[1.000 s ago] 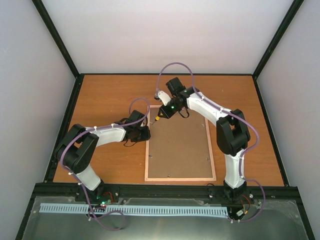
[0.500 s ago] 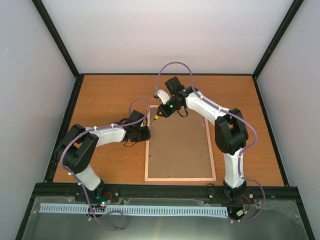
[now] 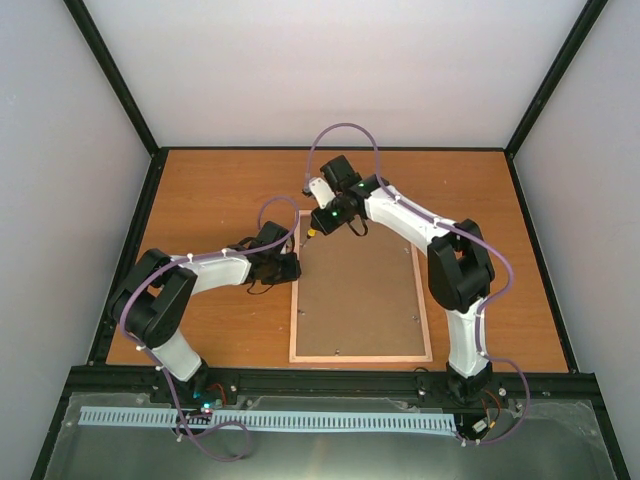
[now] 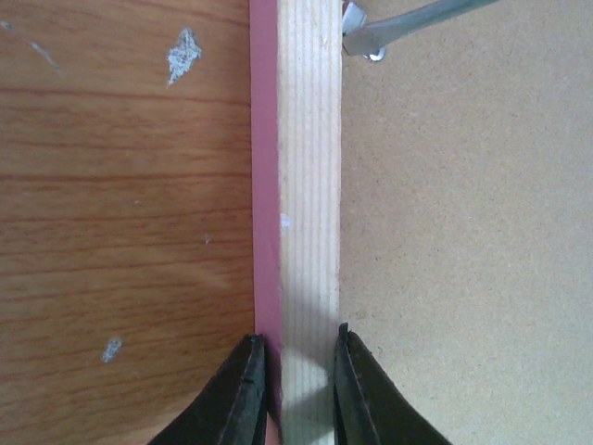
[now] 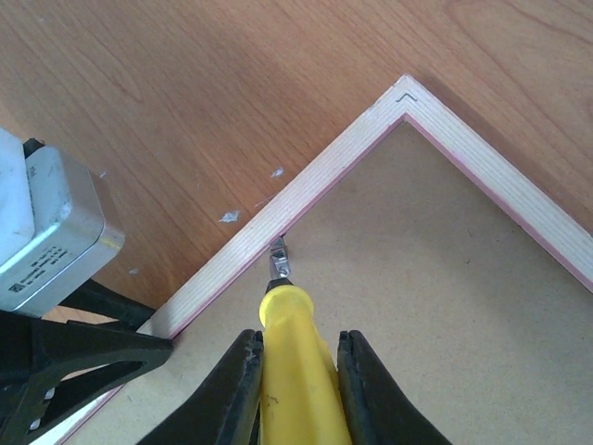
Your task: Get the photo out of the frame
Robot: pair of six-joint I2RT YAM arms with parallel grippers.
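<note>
Frame (image 3: 360,357) face down on table (image 3: 220,190), photo hidden under backing board (image 3: 360,290); left gripper (image 4: 296,334) clamps its left rail; right gripper (image 5: 296,336) grips screwdriver (image 5: 292,389), tip at metal tab (image 5: 278,252). Risk: tip may skid off tab, gouging board, or levering may shift frame in clamp.

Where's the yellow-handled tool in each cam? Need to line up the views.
Top external: yellow-handled tool, a small yellow speck just inside the frame's far-left corner.
Left wrist: only its metal shaft, top right, over the brown backing board.
Right wrist: bottom centre, handle inside the right pincer, tip by the rail.
Shared landmark: the frame's pale-wood left rail.
</note>
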